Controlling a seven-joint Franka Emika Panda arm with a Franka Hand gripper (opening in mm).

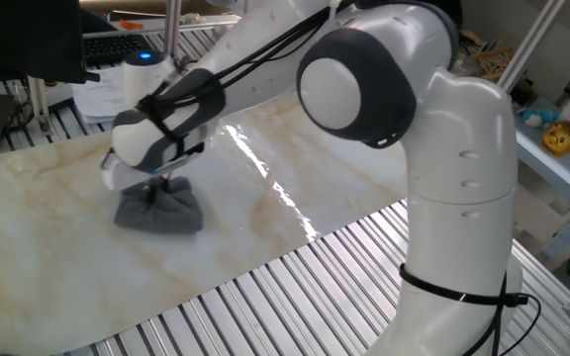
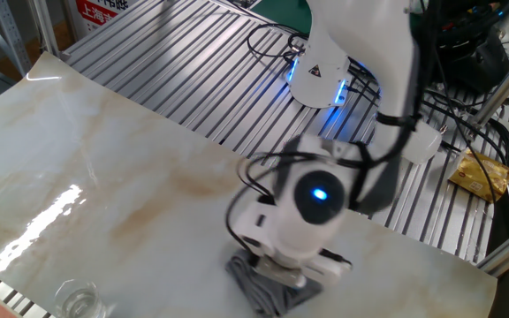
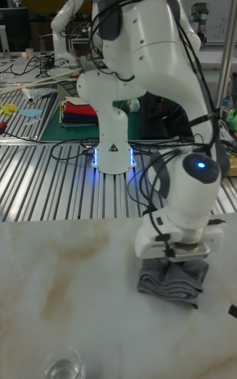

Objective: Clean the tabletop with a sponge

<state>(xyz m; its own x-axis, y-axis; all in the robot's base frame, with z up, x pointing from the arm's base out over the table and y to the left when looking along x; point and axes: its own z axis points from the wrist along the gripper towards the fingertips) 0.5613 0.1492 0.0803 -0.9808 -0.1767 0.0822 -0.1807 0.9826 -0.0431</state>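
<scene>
Hand point(image 1: 156, 184) pinching the bunched dark grey cloth-like sponge point(image 1: 159, 209) from above, at 5 o'clock on the glossy cream marble-look surface point(image 1: 265, 208). Keep steady downward pressure; overlap strokes across tan veins.

The large cream-white marble-look tabletop point(image 1: 265, 213) has a glossy, smooth surface with tan veins, and it reflects bright light. The small dark grey cloth sponge point(image 1: 159, 209) looks soft, matt and wrinkled. The ribbed silver metal slats of the desk point(image 2: 184, 79) have a dull shine. The white robot arm point(image 3: 148, 43) has smooth, slightly glossy plastic shells with matt dark grey joint caps. A small clear glass cup point(image 3: 64, 362) looks transparent and shiny.
</scene>
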